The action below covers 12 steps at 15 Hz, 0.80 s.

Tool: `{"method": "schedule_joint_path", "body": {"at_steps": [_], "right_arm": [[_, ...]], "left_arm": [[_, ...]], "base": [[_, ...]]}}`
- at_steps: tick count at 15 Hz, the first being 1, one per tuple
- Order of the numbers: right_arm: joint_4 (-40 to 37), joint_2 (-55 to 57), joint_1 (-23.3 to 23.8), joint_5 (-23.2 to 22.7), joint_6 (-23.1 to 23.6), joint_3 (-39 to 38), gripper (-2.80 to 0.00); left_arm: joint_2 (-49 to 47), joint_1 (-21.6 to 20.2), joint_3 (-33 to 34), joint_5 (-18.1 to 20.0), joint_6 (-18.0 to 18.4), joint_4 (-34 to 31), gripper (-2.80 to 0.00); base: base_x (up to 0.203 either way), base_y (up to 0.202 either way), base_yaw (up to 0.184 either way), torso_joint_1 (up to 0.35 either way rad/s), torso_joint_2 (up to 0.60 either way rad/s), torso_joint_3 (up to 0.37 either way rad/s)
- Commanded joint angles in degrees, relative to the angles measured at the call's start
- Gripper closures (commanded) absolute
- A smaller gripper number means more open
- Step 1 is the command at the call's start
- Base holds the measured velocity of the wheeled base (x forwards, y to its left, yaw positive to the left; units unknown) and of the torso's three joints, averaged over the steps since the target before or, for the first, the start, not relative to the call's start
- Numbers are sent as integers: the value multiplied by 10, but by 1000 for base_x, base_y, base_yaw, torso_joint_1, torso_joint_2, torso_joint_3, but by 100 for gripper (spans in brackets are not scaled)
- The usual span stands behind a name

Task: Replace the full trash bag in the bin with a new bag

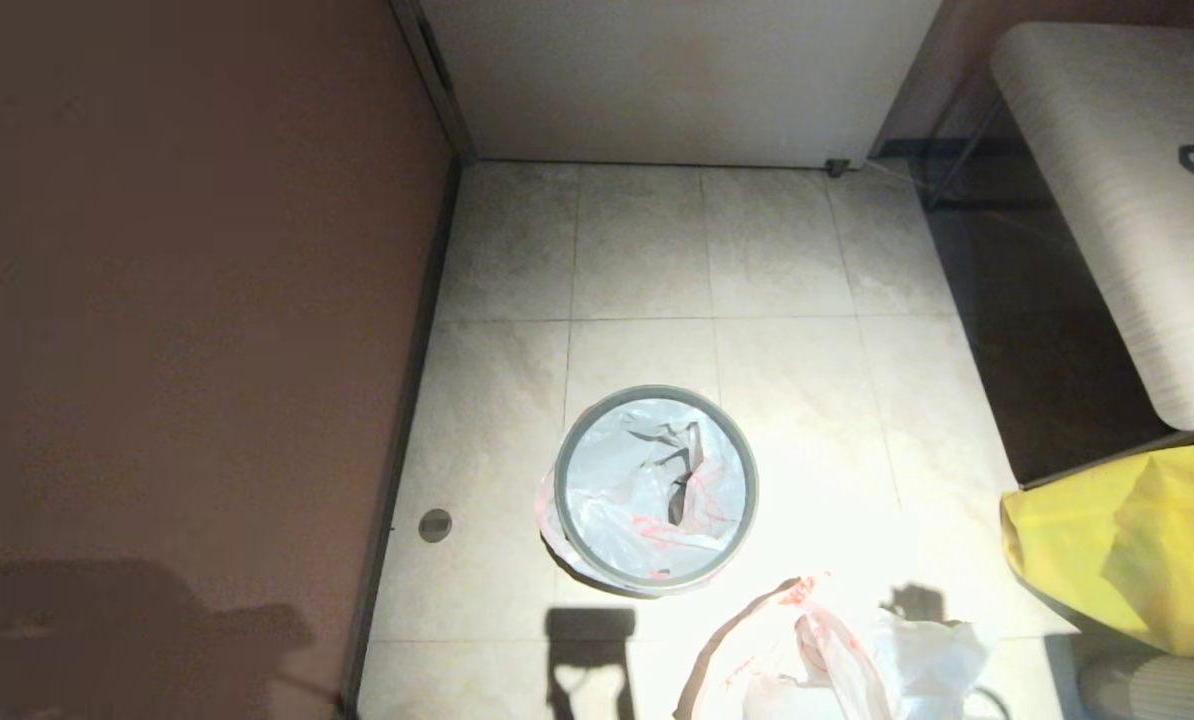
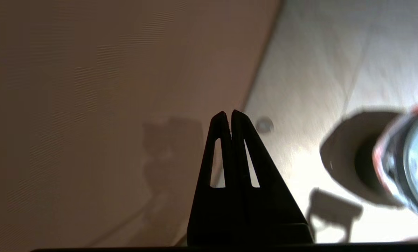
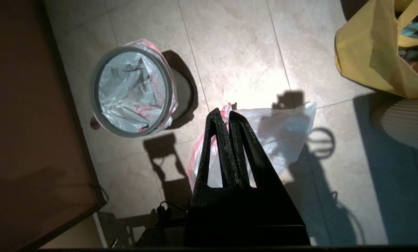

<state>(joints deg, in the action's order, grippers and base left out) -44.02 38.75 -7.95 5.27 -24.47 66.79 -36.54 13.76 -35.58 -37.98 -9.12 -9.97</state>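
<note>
The bin (image 1: 657, 391) stands on the tiled floor, a small round pail with a grey hoop on its rim (image 3: 125, 132). A crumpled white bag with red print (image 1: 637, 480) (image 3: 132, 84) lines it, its edge hanging over the outside. A second white bag with red handles (image 1: 857, 650) (image 3: 286, 126) lies on the floor near the bin. My right gripper (image 3: 224, 113) hangs high above that bag, shut, with nothing seen between its fingers. My left gripper (image 2: 229, 113) is shut and empty, beside the brown wall, with the bin (image 2: 387, 164) off to its side. Neither gripper shows in the head view.
A brown wall (image 1: 177, 300) runs along the left, with a floor drain (image 1: 435, 524) by its base. A large yellow bag (image 1: 1127, 540) (image 3: 370, 56) sits at the right, below a white tabletop (image 1: 1137, 200). A ribbed white object (image 1: 1157, 690) lies at the lower right.
</note>
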Motion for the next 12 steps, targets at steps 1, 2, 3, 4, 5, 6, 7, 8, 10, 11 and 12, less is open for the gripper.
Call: {"method": "schedule_joint_path", "body": {"at_steps": [1, 2, 3, 4, 5, 6, 7, 8, 10, 11, 12], "right_arm": [[-2, -45, 13, 2, 1, -2, 0], [-3, -64, 17, 2, 7, -13, 0], [-2, -85, 22, 2, 20, -29, 0], [-1, -110, 42, 2, 35, -52, 0], [0, -136, 69, 0, 49, -74, 0], [1, -157, 81, -4, 57, -92, 0], [1, -176, 86, -14, 62, -109, 0], [1, -197, 88, -23, 64, -129, 0], [2, -221, 89, -32, 75, -170, 0], [2, -231, 89, -42, 82, -188, 0], [2, -247, 89, -59, 89, -208, 0]], "left_arm": [[86, -39, 17, -1, 1, 0, 0], [105, -47, 28, 0, 0, 1, 0], [122, -50, 39, 0, -2, 1, 0], [141, -54, 49, 0, -3, 1, 0], [163, -60, 53, 1, -4, 4, 0], [178, -64, 55, 0, -5, 12, 0], [184, -74, 57, 0, -6, 23, 0], [188, -97, 58, 1, -6, 26, 0], [204, -146, 68, 46, -6, 27, 0], [219, -162, 91, 87, -7, 29, 0], [226, -163, 115, 98, -9, 33, 0]], "base": [[0, 0, 0, 0, 0, 0], [0, 0, 0, 0, 0, 0], [0, 0, 0, 0, 0, 0], [0, 0, 0, 0, 0, 0], [0, 0, 0, 0, 0, 0], [0, 0, 0, 0, 0, 0], [0, 0, 0, 0, 0, 0], [0, 0, 0, 0, 0, 0], [0, 0, 0, 0, 0, 0], [0, 0, 0, 0, 0, 0], [0, 0, 0, 0, 0, 0]]}}
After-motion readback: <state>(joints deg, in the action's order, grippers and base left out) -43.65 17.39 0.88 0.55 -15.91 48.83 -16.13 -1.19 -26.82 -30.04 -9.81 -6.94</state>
